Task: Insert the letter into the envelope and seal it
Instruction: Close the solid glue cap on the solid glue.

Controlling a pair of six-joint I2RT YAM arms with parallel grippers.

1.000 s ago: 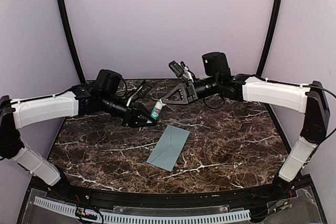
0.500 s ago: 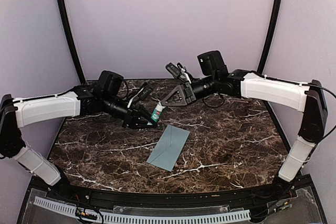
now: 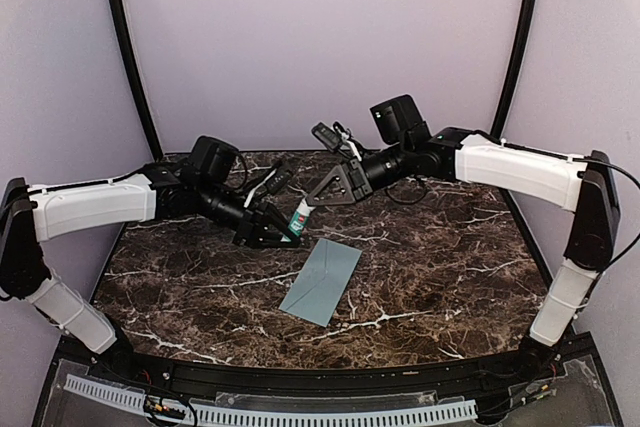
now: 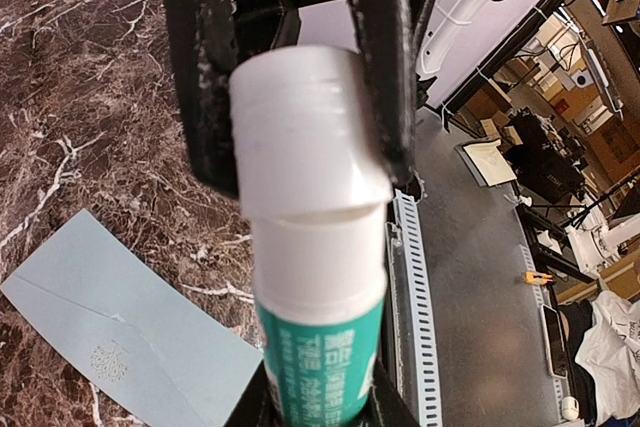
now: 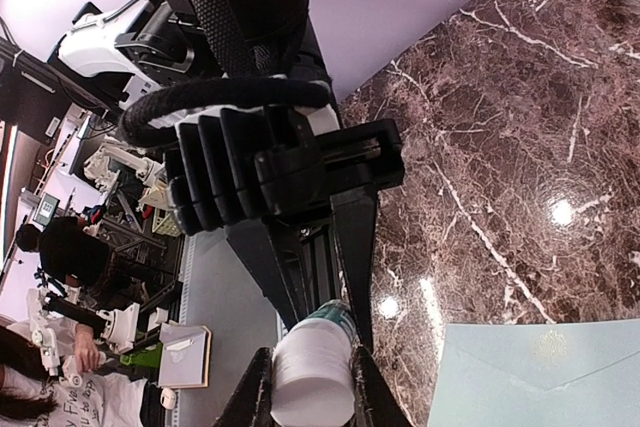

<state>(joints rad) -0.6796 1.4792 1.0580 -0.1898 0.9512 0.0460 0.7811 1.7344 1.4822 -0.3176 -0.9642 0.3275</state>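
While both arms meet above the rear half of the marble table [image 3: 450, 267], the step in hand looks like recapping the glue stick [image 3: 298, 215]. The left gripper [image 3: 287, 234] is clamped on the green-labelled body, and the right gripper [image 3: 311, 202] is clamped on the white cap [image 4: 300, 127]. The 2 grips sit close together, with the stick slanting up between them.

To do this well, I would push the 2 grippers together straight along the stick's own axis, perhaps with a slight twist. Sideways bending could slip the smooth cap out of the fingers. The body grip should hold firm without crushing the tube.

The envelope [image 3: 322, 280] lies flat on the marble, just in front of and below the stick and apart from both grippers. Its flap side is up and the flap looks folded down; no letter shows.

Bare marble surrounds the pair. However, the lilac back wall [image 3: 320, 37] and the curved black posts [image 3: 128, 57] stand behind the arms, so the push should stay short.
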